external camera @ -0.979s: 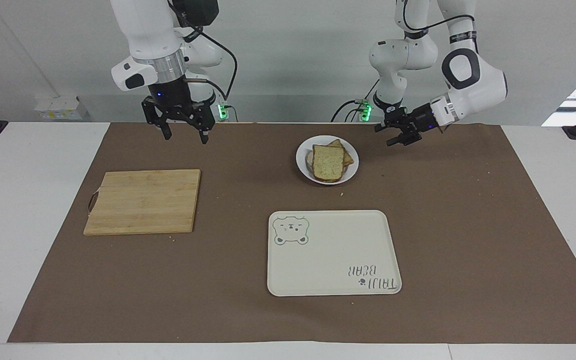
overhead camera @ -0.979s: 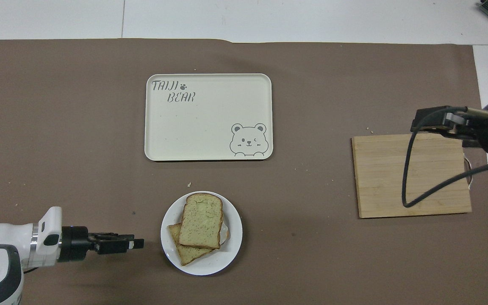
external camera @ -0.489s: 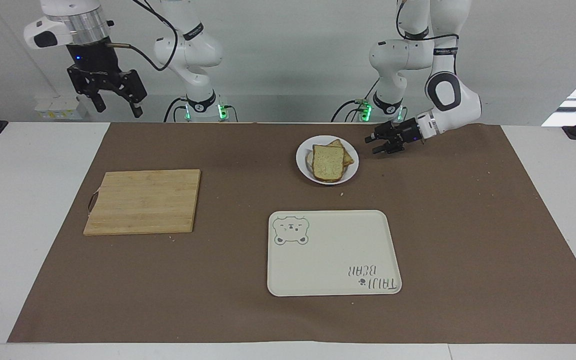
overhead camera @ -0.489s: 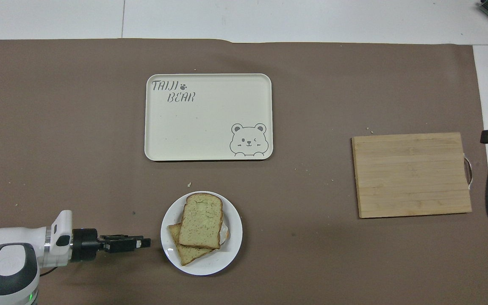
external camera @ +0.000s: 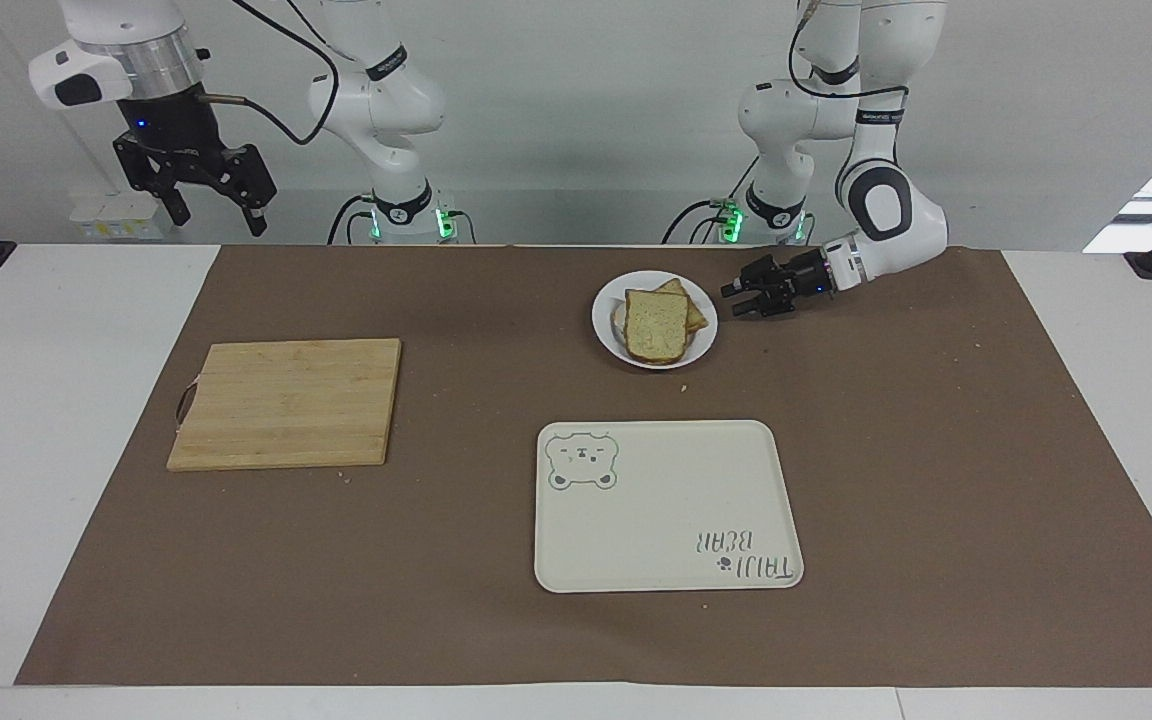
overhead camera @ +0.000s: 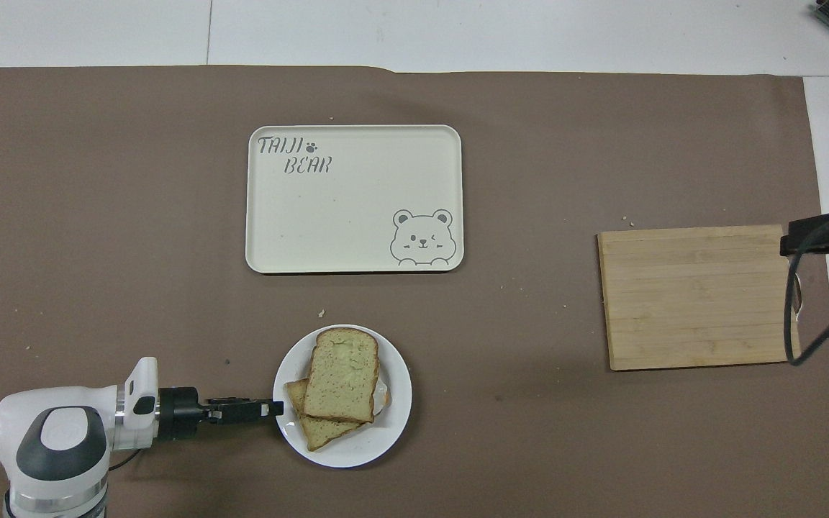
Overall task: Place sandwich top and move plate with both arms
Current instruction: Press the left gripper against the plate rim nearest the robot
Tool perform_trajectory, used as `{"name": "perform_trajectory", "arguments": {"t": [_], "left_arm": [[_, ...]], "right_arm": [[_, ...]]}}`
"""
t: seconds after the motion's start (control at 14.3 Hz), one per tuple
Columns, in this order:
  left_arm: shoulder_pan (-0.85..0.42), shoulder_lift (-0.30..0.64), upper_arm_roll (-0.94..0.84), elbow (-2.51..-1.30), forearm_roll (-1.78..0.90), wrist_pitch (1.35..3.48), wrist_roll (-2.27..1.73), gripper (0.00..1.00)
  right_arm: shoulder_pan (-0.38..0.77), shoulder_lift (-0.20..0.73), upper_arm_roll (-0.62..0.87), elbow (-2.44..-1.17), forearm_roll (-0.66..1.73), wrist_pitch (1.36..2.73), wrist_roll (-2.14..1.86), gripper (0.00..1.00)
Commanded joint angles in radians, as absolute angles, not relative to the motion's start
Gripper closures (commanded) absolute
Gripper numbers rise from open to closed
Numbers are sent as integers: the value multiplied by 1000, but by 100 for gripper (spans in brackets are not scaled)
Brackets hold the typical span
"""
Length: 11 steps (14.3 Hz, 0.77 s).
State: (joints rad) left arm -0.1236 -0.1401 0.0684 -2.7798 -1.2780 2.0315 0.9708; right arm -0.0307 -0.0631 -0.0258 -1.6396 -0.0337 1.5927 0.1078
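Note:
The round white plate stands on the brown mat near the robots. The sandwich top, pale speckled bread with a brown crust, lies on another slice on the plate, turned a little askew. My left gripper is low and level, open, with its tips at the plate's rim on the left arm's side. My right gripper is open and empty, raised high at the right arm's end of the table; that arm waits.
A cream tray with a bear drawing lies farther from the robots than the plate. A wooden cutting board lies toward the right arm's end. The right arm's cable hangs over the board's handle edge.
My left gripper has lowered and moved along the mat up to the plate's rim. My right gripper has swung out toward its end of the table.

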Motion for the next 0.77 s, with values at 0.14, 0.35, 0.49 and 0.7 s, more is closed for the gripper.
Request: {"name": "perform_trajectory", "arguments": {"t": [0.14, 0.35, 0.49, 0.7], "left_arm": [[-138, -140, 75, -2830, -1308, 2057, 1012, 84], [-143, -124, 74, -2832, -1308, 2046, 1011, 100], [-144, -124, 75, -2836, -1308, 2043, 1011, 100], [-129, -124, 75, -2832, -1327, 2004, 1008, 100]], "right_arm": [[-29, -74, -23, -1674, -15, 1617, 91, 0], [-31, -74, -21, -1675, -14, 1615, 87, 0], [-31, -71, -21, -1674, -14, 1628, 84, 0], [-28, -69, -23, -1672, -14, 1628, 84, 0]]}}
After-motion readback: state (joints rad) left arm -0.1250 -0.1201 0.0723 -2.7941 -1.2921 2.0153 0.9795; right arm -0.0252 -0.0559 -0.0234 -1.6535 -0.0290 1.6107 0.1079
